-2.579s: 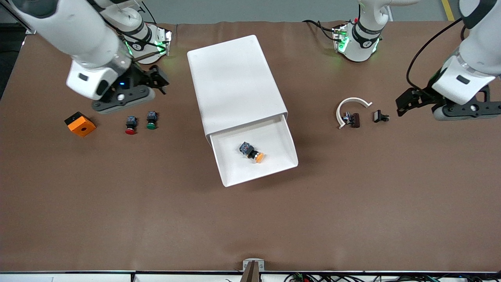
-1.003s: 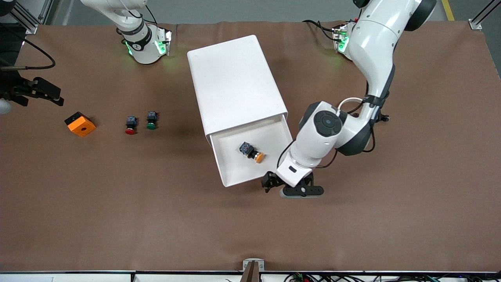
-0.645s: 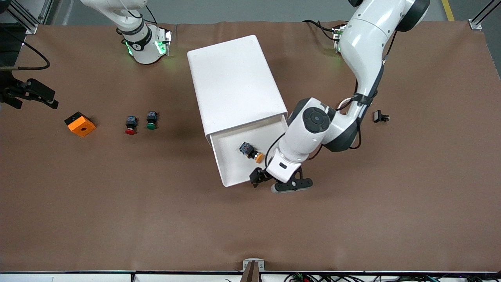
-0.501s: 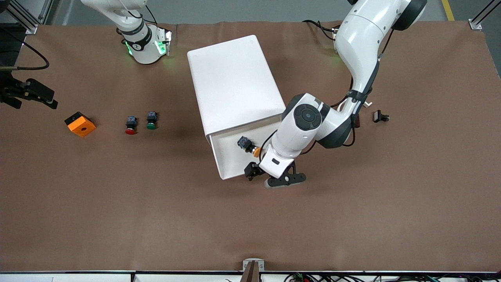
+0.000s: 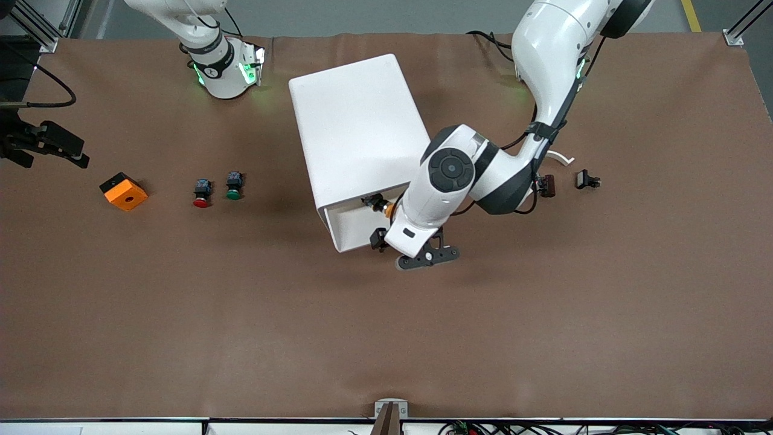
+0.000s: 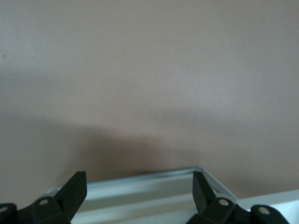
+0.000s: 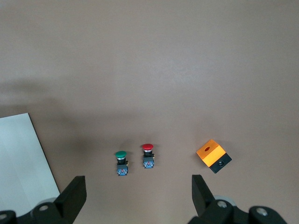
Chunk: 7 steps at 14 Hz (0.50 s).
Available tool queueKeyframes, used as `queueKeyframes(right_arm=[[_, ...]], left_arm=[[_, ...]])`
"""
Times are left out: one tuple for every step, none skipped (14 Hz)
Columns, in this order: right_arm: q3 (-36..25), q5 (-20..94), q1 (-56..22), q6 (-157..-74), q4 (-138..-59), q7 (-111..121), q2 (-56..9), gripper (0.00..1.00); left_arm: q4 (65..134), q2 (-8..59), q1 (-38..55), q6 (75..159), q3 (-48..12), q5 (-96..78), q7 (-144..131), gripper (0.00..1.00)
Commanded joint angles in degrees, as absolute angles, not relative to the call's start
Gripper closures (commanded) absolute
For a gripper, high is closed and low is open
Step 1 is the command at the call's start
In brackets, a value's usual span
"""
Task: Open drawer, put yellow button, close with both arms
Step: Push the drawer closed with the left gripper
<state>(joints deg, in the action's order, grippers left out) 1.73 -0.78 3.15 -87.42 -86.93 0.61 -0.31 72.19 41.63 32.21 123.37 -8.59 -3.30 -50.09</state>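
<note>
We find the left hand (image 5: pixel 380 240) open, empty, against the drawer (image 5: pixel 353 226) front; yellow button (image 5: pixel 381 206) just inside. We judge the drawer light, slick: push its front edge squarely. Right hand (image 5: pixel 45 145) open, waiting.

Glossy white arms (image 5: pixel 450 181), black joint bands, seemingly green-lit bases.

No legible text, label, brand, number or sign is found on any item in the front view or either wrist view. Nothing readable to record.
</note>
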Motion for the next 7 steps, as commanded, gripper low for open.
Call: queueKeyframes(right_arm=[[2.55, -0.62, 4.04, -87.28, -86.22, 0.35, -0.44, 0.00], [2.64, -0.62, 4.04, -87.28, -86.22, 0.35, -0.44, 0.00], [2.55, -0.62, 4.04, -87.28, -86.22, 0.35, -0.44, 0.00], [2.64, -0.62, 4.04, -87.28, -86.22, 0.35, -0.44, 0.00], [2.64, -0.62, 4.04, -87.19, -86.22, 0.35, -0.44, 0.00], [2.55, -0.96, 4.04, -87.10, -86.13, 0.35, -0.44, 0.00], [2.55, -0.97, 4.13, -87.10, -86.13, 0.35, -0.44, 0.00]], left_arm=[[73.21, 40.69, 32.78, 121.64, -9.57, -4.31, -50.97, 0.00], [73.21, 40.69, 32.78, 121.64, -9.84, -4.39, -51.41, 0.00], [73.21, 40.61, 32.61, 121.64, -10.37, -5.00, -51.85, 0.00], [73.21, 40.61, 32.35, 121.64, -10.46, -7.45, -51.77, 0.00], [73.21, 40.61, 32.17, 121.64, -10.46, -9.56, -51.68, 0.00], [73.21, 40.61, 32.25, 121.64, -10.46, -10.36, -51.68, 0.00], [73.21, 40.61, 32.34, 121.64, -10.55, -10.55, -51.68, 0.00]])
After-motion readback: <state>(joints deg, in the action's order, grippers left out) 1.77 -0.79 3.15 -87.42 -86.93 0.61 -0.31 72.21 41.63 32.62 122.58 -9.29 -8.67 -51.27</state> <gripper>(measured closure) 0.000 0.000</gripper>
